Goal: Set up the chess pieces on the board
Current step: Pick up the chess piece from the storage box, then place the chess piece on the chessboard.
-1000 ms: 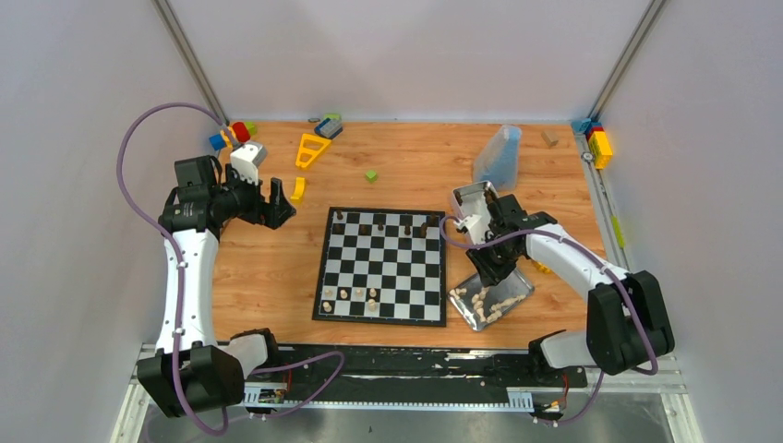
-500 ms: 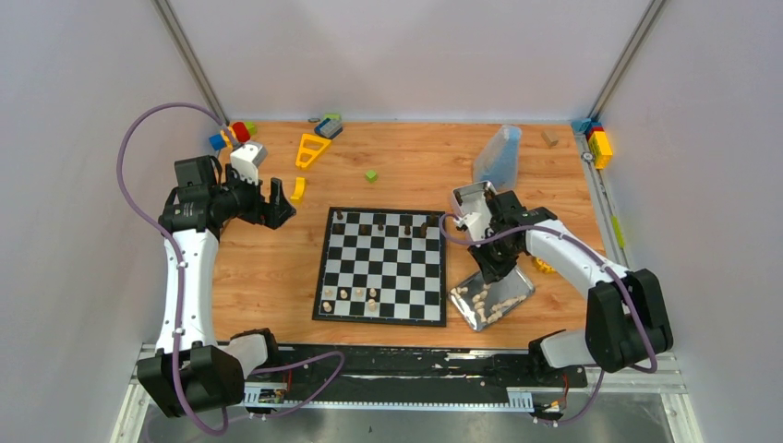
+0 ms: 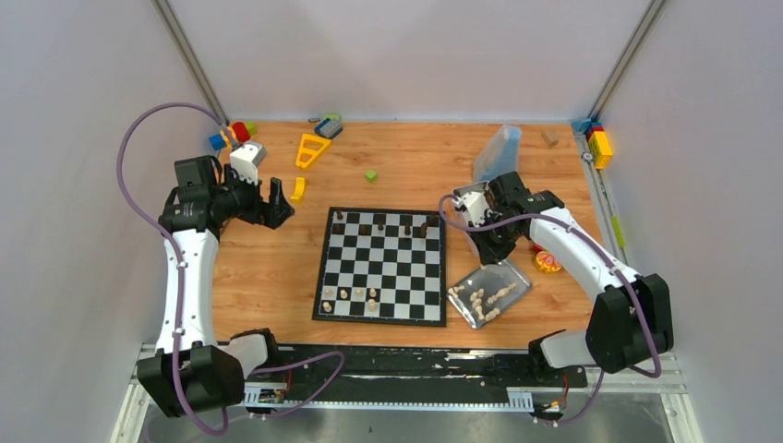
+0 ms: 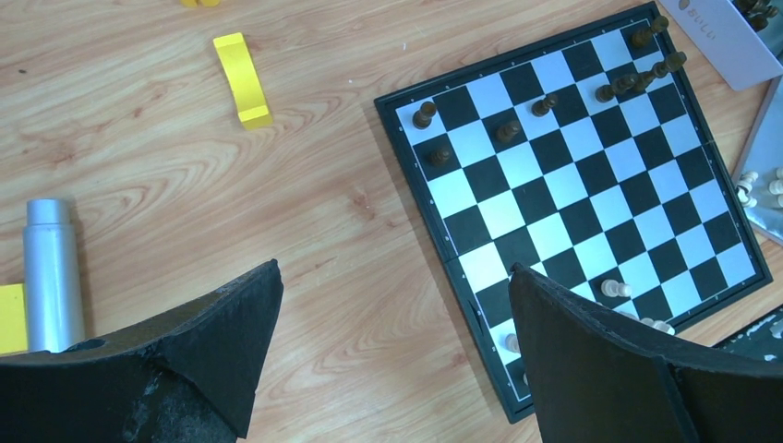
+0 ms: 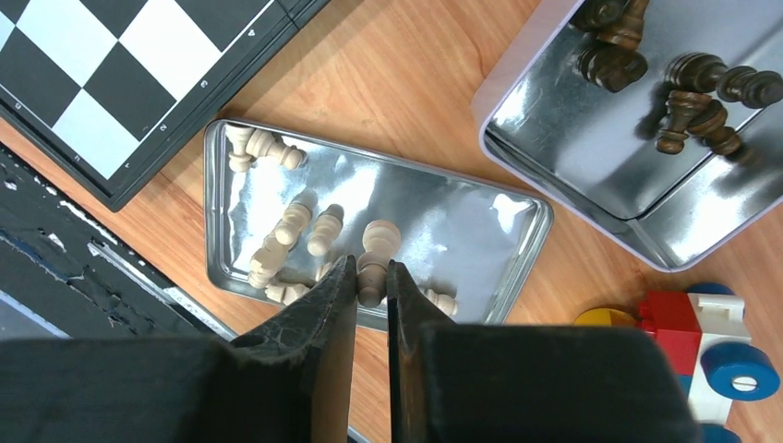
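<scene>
While a piece sits in its grasp, right gripper: fingers clamped on a small cream wooden chess piece, held above the shiny rectangular metal tray.
Left gripper: jaws spread wide, grasping nothing, hanging over the wooden table left of the board.
Board: black-and-white checked chessboard, flat at mid-table between the arms.
Done, dark: several dark brown pieces stand on the far rows.
Done, cream: a few cream pieces stand on the near rows, bunched toward the left corner.
Remaining, cream: loose cream figures lie in the tray just right of the board.
Remaining, dark: dark figures lie in the second metal tray beyond it.
Progress: judged under half; most home squares are vacant.
Next: the held piece probably belongs on the near cream rows.
</scene>
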Tool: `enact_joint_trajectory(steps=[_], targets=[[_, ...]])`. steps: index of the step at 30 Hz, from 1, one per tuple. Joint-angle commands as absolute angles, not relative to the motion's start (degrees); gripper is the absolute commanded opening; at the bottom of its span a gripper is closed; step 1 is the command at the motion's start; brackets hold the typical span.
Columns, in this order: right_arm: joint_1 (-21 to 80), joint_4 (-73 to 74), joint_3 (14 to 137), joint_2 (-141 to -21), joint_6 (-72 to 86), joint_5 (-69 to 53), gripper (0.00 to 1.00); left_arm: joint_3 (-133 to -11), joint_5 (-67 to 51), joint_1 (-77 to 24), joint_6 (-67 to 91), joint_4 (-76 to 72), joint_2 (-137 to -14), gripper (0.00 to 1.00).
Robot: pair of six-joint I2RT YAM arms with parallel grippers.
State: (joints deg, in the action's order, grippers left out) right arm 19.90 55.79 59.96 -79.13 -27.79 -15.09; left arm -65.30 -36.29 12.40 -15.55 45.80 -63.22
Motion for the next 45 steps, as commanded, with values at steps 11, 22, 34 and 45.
enact_joint_trajectory(steps=[11, 22, 34, 45], targets=[[40.53, 56.25, 68.15, -82.49, -27.05, -20.56, 0.05, -65.63, -33.75, 12.74, -14.87, 43.71, -63.40, 1.00], [55.26, 52.03, 77.10, -96.84, -27.95, -19.68, 0.05, -66.73, -26.39, 12.77, -13.36, 43.38, -63.70, 1.00], [60.58, 52.21, 80.04, -103.24, -28.07, -17.56, 0.05, -67.13, -26.26, 12.76, -13.77, 43.78, -64.04, 1.00], [61.56, 52.59, 77.80, -102.84, -27.71, -17.18, 0.05, -66.75, -27.35, 12.76, -13.66, 43.59, -63.81, 1.00]])
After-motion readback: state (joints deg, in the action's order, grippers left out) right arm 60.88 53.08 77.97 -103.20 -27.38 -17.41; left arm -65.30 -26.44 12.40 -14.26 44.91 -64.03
